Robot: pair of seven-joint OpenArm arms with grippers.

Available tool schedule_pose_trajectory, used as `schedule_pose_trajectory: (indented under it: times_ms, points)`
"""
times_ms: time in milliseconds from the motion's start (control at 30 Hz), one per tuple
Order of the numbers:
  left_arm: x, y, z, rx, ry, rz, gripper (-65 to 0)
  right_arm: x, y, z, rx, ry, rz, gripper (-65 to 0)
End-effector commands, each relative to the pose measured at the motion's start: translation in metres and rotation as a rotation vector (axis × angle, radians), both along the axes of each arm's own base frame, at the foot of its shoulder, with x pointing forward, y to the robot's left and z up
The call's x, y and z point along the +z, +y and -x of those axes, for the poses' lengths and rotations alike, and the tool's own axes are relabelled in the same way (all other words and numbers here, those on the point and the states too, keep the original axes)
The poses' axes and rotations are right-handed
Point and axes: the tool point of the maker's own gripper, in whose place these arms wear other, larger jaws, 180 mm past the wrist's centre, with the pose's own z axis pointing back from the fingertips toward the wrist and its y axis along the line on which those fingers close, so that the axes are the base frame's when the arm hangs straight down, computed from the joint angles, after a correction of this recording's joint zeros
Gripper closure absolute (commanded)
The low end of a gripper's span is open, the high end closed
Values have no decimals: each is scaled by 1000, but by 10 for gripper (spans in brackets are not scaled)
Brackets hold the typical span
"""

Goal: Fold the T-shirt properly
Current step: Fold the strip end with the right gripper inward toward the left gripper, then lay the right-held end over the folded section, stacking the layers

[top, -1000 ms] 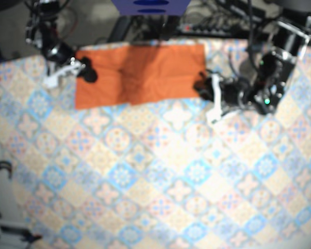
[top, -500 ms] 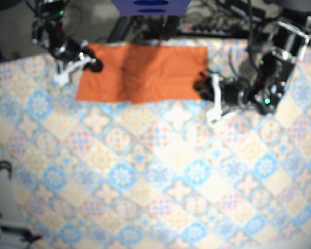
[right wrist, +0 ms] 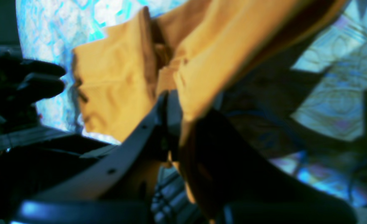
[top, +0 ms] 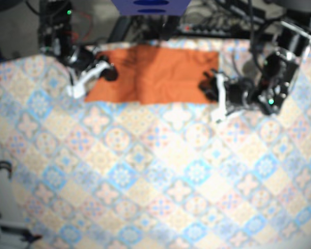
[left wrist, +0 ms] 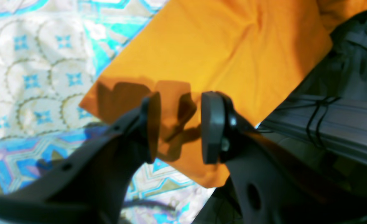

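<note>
The orange T-shirt (top: 160, 75) lies folded into a wide strip along the table's far edge. My right gripper (top: 110, 72) is at the shirt's left end. In the right wrist view it (right wrist: 174, 115) is shut on a raised fold of the orange T-shirt (right wrist: 115, 87). My left gripper (top: 207, 88) sits at the shirt's right end. The left wrist view shows it (left wrist: 178, 124) open, pads apart, just above the corner of the T-shirt (left wrist: 233, 46), with no cloth between them.
A patterned tablecloth (top: 160, 171) covers the table. A blue object (top: 150, 6) and cables lie beyond the far edge, close behind the shirt. A grey rail (left wrist: 342, 124) runs past the table edge. A dark cable loop (top: 0, 176) hangs at the left.
My right gripper has moved to the right with the shirt's left end in it, and the whole shirt has slid to the right. The left gripper shifted slightly right too.
</note>
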Motion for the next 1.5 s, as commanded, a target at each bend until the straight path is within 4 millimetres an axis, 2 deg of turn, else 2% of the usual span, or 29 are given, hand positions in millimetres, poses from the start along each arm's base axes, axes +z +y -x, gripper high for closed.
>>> schedule_pose_trajectory:
  times_ms: [0, 100, 433, 600, 767, 1000, 1267, 1467]
  points:
    - [11, 1, -10, 2, -37, 15, -210, 15, 4, -9, 10, -57, -22, 0]
    - [11, 1, -10, 2, -37, 15, -210, 23, 9, -11, 22, -81, -27, 0]
    - [9, 2, -10, 3, -33, 8, -210, 28, 19, -10, 48, -89, -39, 0]
    - [9, 3, -10, 3, -33, 6, -210, 33, 19, -21, 57, -116, -36, 0]
    - [8, 2, -9, 2, -32, 8, -210, 43, 49, -32, 205, -132, -35, 0]
    - [7, 1, -9, 7, -29, 7, -210, 31, 75, -32, 427, -152, 166, 0]
    - [4, 6, -9, -2, -37, -26, -210, 27, 115, -26, 719, -296, 426, 0]
    - [-3, 15, -10, -12, -46, -85, -210, 31, 142, -22, 881, -416, 550, 0]
